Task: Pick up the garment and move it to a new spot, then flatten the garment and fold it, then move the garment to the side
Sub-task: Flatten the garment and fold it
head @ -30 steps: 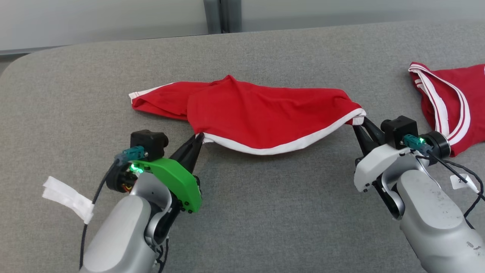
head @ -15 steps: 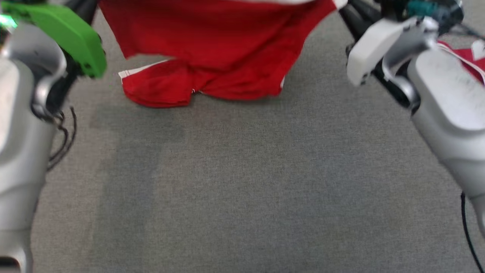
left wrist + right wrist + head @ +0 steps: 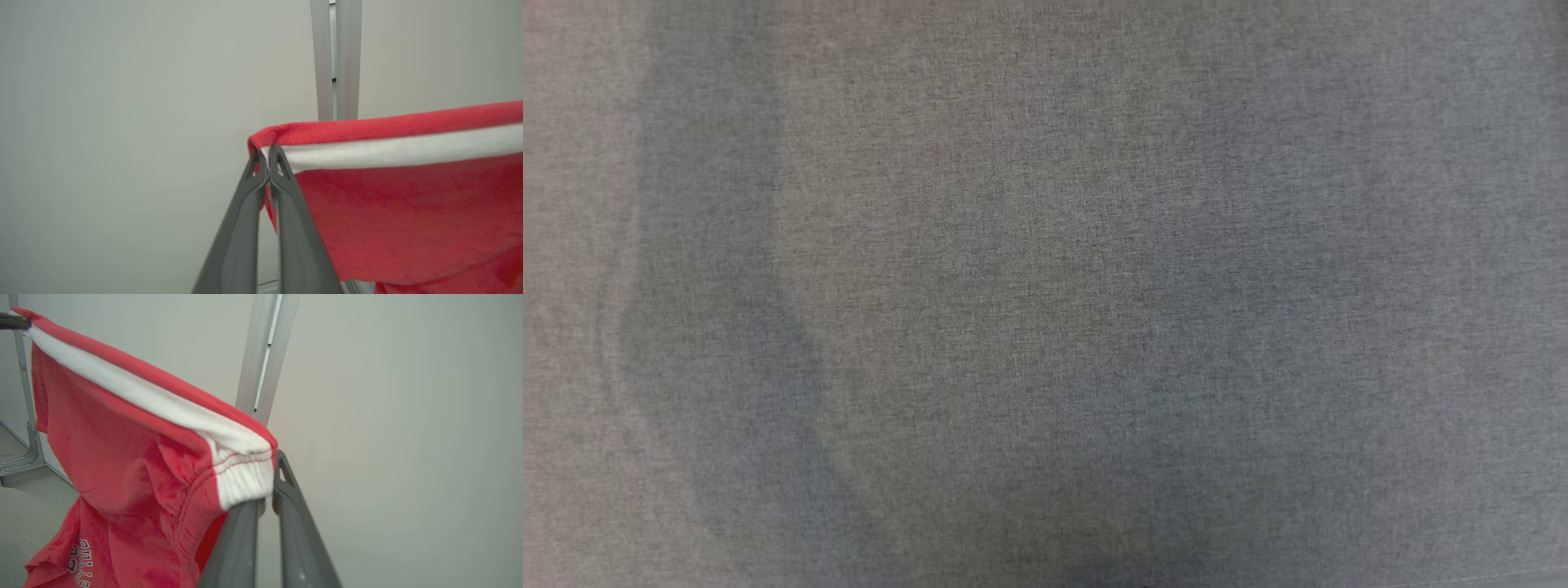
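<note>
The garment (image 3: 408,212) is a pair of red shorts with a white side stripe, hanging in the air in front of a pale wall. My left gripper (image 3: 267,157) is shut on the leg-hem end of the stripe. My right gripper (image 3: 269,473) is shut on the waist end (image 3: 241,473), where the elastic bunches over one finger. The stripe stretches between them, and in the right wrist view the left gripper's dark tip (image 3: 12,321) shows at the far end. The red cloth (image 3: 122,457) hangs down below, with white lettering near its lower edge.
The head view looks straight down on the grey fabric table top (image 3: 1045,294), crossed by soft shadows. A grey metal post (image 3: 335,61) stands against the wall behind the garment. A corner of the table (image 3: 24,522) lies below the hanging cloth.
Both grippers have lifted the garment off the table by its side stripe. The head camera's picture has shifted, now resting on bare table top.
</note>
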Robot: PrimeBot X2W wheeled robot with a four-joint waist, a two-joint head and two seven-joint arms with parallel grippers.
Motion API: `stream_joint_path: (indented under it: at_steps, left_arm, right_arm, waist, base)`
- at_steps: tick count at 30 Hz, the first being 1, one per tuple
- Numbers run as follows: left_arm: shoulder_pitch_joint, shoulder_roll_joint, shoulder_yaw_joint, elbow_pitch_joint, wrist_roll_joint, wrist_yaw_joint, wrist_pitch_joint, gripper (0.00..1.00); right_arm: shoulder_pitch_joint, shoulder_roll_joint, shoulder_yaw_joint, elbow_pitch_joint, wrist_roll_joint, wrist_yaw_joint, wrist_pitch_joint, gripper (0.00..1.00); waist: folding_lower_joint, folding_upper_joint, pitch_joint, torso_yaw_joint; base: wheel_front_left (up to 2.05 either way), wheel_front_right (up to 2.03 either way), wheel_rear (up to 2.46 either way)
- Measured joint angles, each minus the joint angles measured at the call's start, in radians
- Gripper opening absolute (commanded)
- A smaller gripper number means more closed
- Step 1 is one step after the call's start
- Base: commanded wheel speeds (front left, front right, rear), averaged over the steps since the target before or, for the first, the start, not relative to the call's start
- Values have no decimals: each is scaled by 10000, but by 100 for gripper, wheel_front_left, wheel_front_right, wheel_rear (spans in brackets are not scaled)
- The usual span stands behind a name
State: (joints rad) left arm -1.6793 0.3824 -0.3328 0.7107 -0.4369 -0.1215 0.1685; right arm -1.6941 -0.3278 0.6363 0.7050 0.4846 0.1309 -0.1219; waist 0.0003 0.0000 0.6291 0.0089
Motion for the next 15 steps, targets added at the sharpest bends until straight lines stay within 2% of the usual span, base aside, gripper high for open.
stream_joint_path:
  at_steps: [4,8,12,15]
  left_arm:
    - [-393,-228,0,752,-174,-15,-531,0]
    - [-341,-244,-349,1221,-460,-59,-732,0]
    - [612,-240,-1283,1189,-932,-73,-539,0]
    - [1665,-48,-2123,759,-1756,-75,-113,0]
  right_arm:
    - [-416,217,343,715,-44,0,-577,0]
    - [-267,173,993,1058,127,0,-838,0]
    - [625,-119,1697,1170,602,0,-1097,0]
    - [1596,-410,2326,1043,930,0,-1239,0]
  waist:
    - [0,0,361,-11]
    - [0,0,226,-9]
    - [-1,0,-123,41]
    - [-1,0,-508,82]
  base:
    - [0,0,0]
    - [0,0,0]
    - [0,0,0]
    - [0,0,0]
